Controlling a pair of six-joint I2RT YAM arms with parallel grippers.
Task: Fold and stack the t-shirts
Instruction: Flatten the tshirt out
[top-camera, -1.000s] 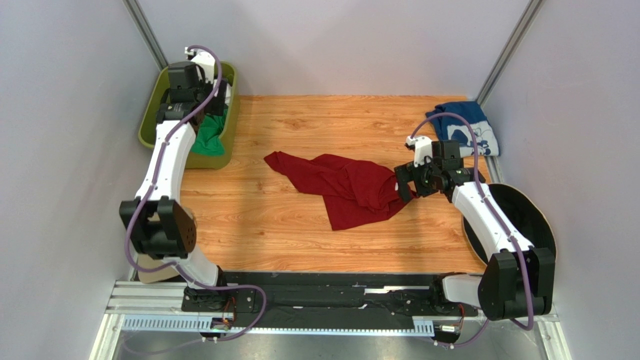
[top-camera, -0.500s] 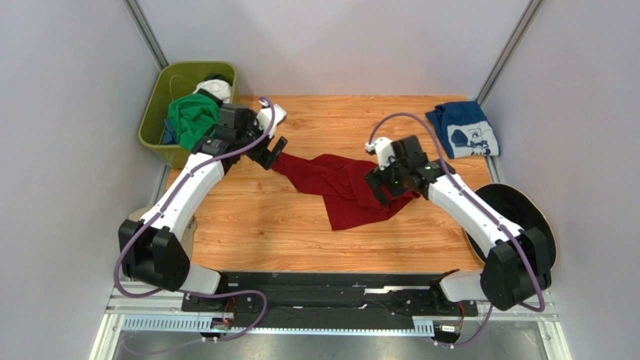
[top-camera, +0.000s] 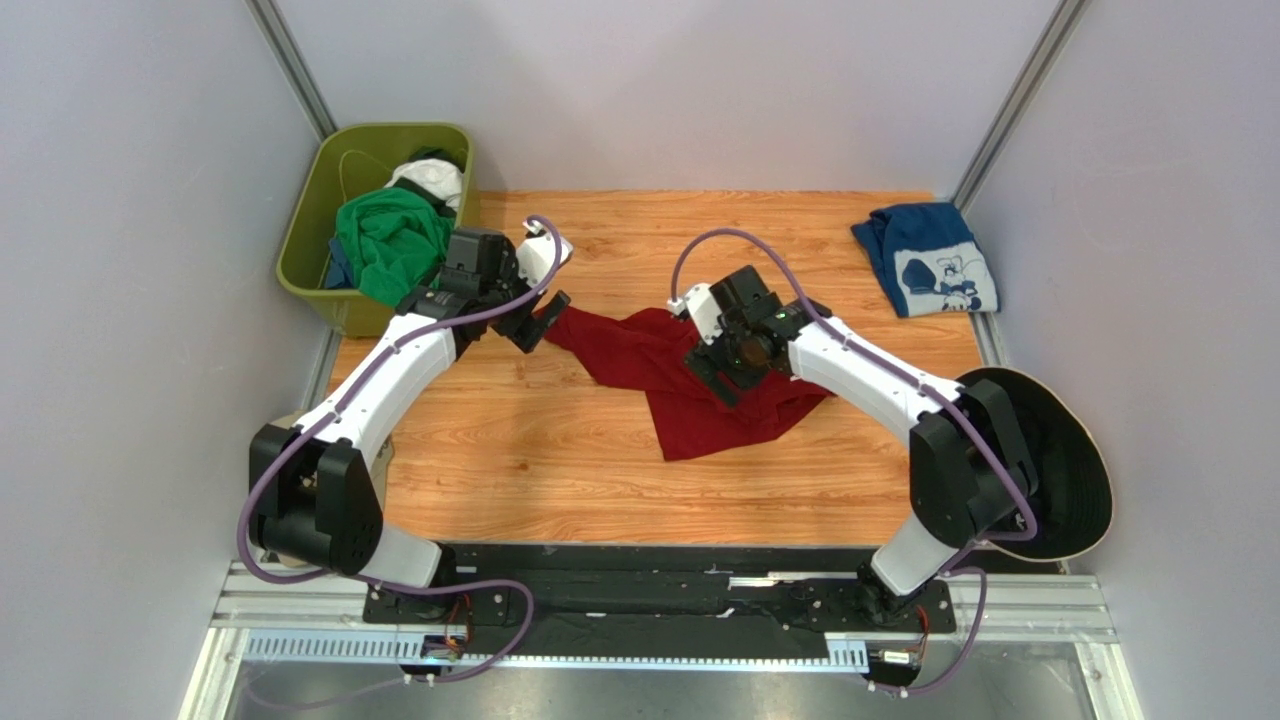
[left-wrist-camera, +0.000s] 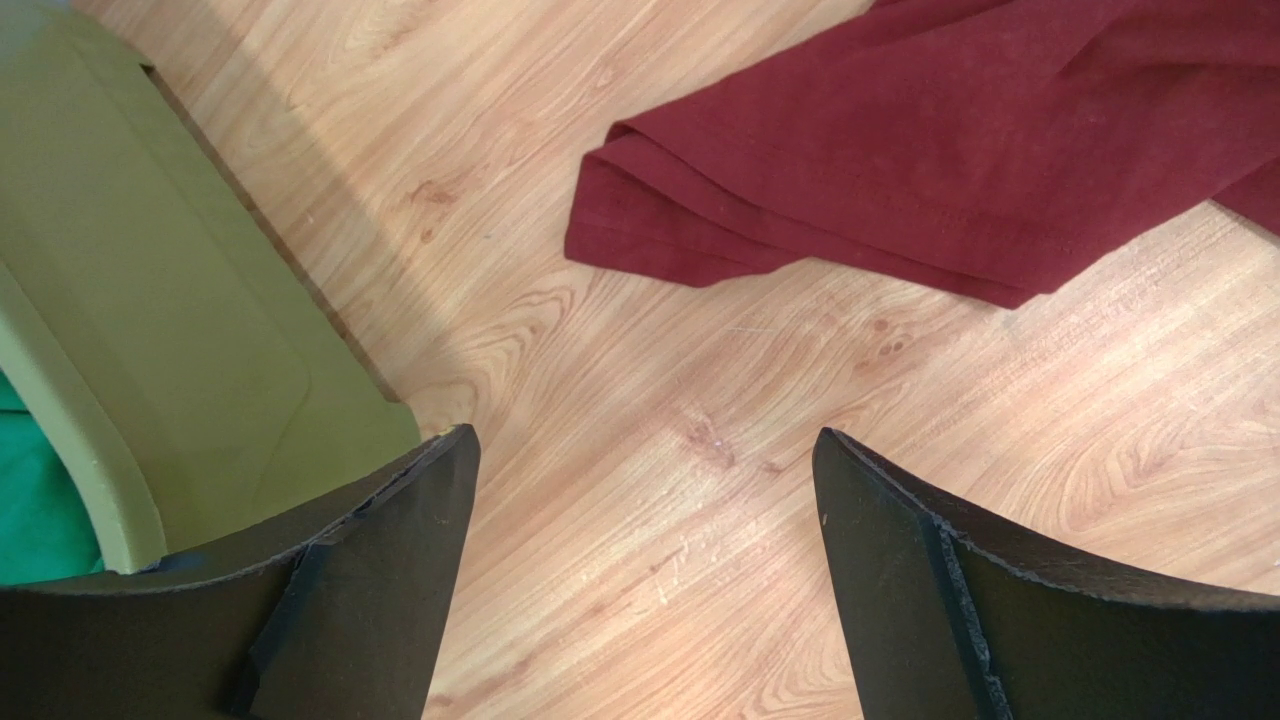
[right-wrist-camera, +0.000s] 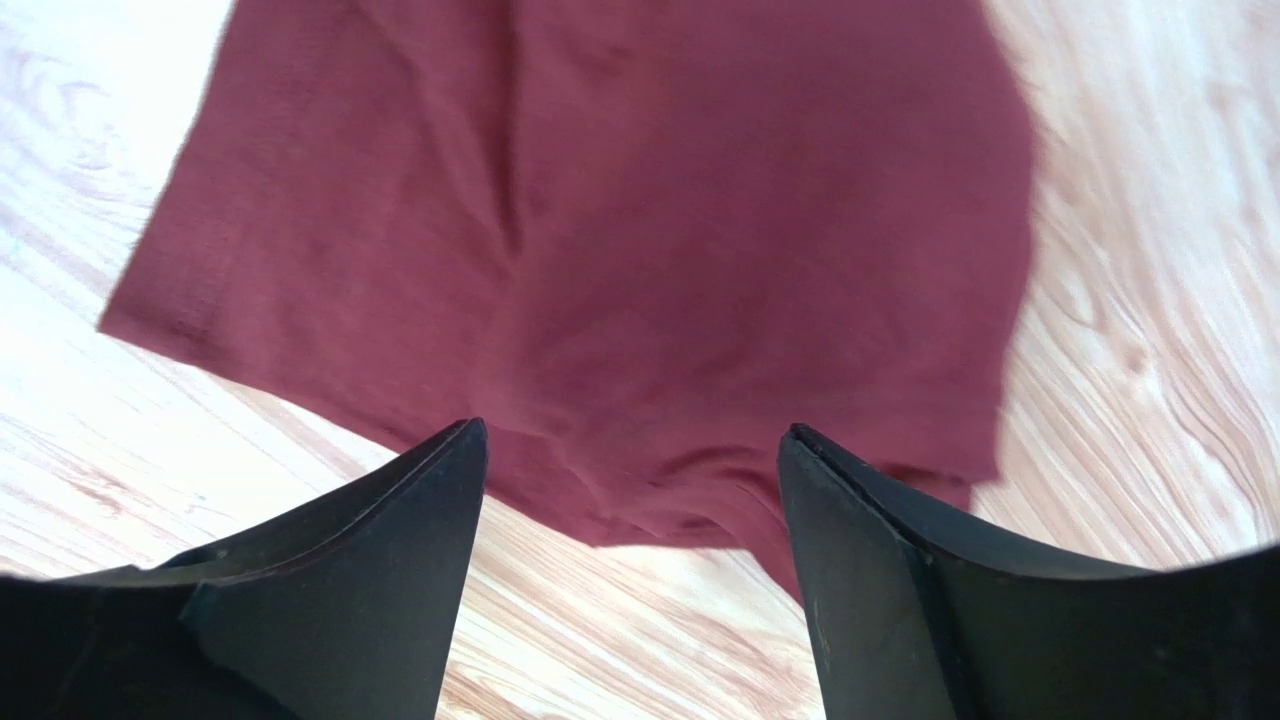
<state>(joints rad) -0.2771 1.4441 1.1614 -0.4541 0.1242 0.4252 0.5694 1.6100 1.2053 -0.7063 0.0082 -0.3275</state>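
A dark red t-shirt (top-camera: 684, 393) lies crumpled in the middle of the wooden table; it also shows in the left wrist view (left-wrist-camera: 932, 135) and the right wrist view (right-wrist-camera: 631, 255). My left gripper (top-camera: 538, 320) is open and empty above bare wood beside the shirt's left tip (left-wrist-camera: 639, 450). My right gripper (top-camera: 718, 375) is open and empty, hovering over the shirt's middle (right-wrist-camera: 631, 450). A bright green t-shirt (top-camera: 386, 240) lies in the olive bin (top-camera: 301, 255). A folded navy-blue t-shirt with white print (top-camera: 929, 258) lies at the back right.
The olive bin stands at the back left corner, its wall close to my left fingers (left-wrist-camera: 181, 345). A round black basket stands at the right edge. Grey walls enclose the table on three sides.
My left arm swung out of the bin and down to the red shirt's left tip. My right gripper moved left from the shirt's right edge to over its middle.
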